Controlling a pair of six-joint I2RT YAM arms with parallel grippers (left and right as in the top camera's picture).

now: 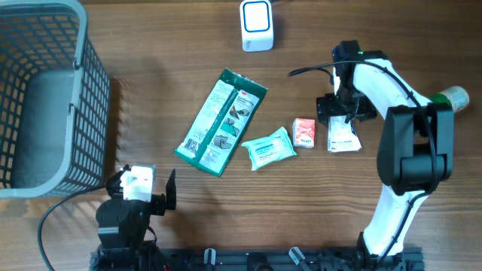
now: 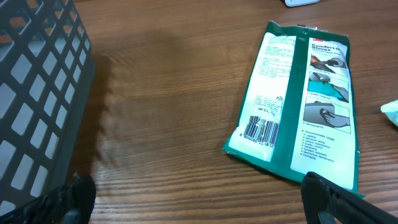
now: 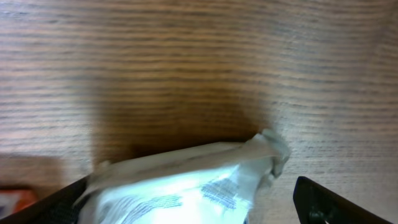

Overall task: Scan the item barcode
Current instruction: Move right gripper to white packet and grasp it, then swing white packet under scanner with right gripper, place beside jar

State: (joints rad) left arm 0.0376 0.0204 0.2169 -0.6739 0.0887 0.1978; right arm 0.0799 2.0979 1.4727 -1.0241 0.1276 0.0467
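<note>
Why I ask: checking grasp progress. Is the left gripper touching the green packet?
Apart. Overhead shows bare wood between the left gripper and the green packet.

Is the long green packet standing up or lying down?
Lying down. The green packet rests flat on the table, with its printed side and barcode facing up.

The overhead view looks straight down on the brown wooden table (image 1: 151, 53). The left wrist view looks low and forward, sharing the green-and-white flat packet (image 2: 298, 106) with it. The right wrist view sits close above the white crinkled pouch (image 3: 186, 186)
</note>
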